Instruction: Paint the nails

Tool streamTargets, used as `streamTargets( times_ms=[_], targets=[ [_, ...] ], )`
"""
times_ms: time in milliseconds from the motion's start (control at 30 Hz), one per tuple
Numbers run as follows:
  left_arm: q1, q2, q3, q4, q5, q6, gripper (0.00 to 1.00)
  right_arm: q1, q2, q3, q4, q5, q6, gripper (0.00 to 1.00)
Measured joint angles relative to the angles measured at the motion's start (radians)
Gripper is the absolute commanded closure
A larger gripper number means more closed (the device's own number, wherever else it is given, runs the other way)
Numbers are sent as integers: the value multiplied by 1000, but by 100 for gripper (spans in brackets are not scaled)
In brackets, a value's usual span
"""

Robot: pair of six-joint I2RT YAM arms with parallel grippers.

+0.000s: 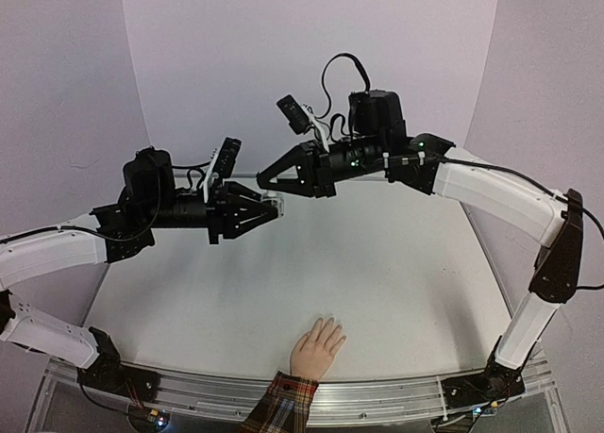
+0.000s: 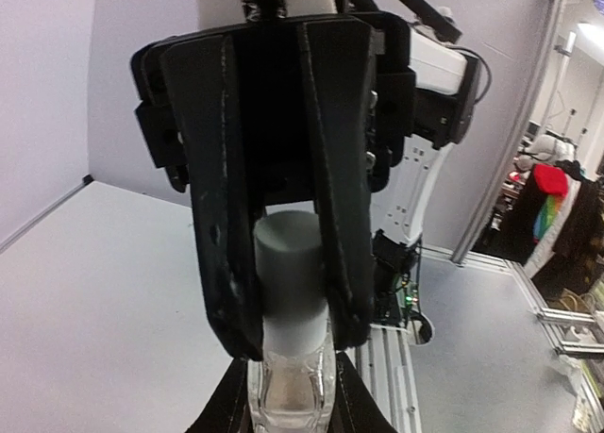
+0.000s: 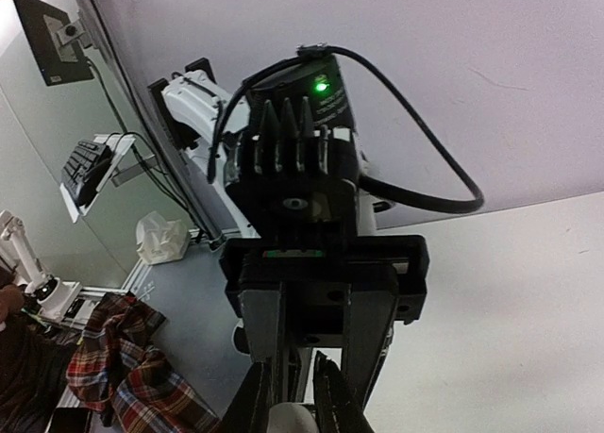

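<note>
Left claw [image 1: 267, 209] clamps the bottle [image 2: 288, 395] above the hand [image 1: 317, 348]; right claw [image 1: 264, 181] pinches its cap [image 2: 291, 263]; cap on, nails [image 1: 329, 324] apparently unpainted.

Black: left claw [image 1: 272, 211], right claw [image 1: 260, 180]. The bottle [image 2: 291, 400] in the left claw is clear, and its cap [image 2: 293, 263] in the right claw is grey-white. Below the claws, the hand [image 1: 317, 348] is peach with a red plaid cuff [image 1: 283, 405]. The counter [image 1: 396, 263] is white.
</note>
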Motion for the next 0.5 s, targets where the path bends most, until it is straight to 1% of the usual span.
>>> streamTargets(
  times_ms=[100, 167, 200, 267, 333, 400, 433, 467, 500],
  targets=[
    [-7, -3, 4, -26, -157, 8, 100, -2, 0, -19, 39, 125, 13, 100],
    [-13, 5, 16, -55, -294, 19, 100, 10, 2, -27, 63, 285, 36, 100],
    [-16, 15, 27, -69, -371, 27, 100, 22, 5, -28, 71, 388, 47, 100],
    [-22, 58, 62, -88, -516, 48, 100, 80, 28, -4, 67, 710, 92, 100],
    [-31, 102, 89, -100, -630, 63, 100, 138, 74, 46, 44, 1007, 146, 100],
    [-42, 138, 100, -99, -718, 77, 100, 180, 127, 98, 16, 1213, 189, 100],
    [-46, 148, 100, -102, -743, 80, 100, 194, 149, 114, 3, 1282, 207, 93],
    [-51, 158, 99, -108, -759, 81, 100, 204, 161, 122, -8, 1327, 219, 81],
    [-55, 164, 99, -113, -765, 83, 100, 209, 166, 125, -22, 1353, 227, 64]
  ],
)
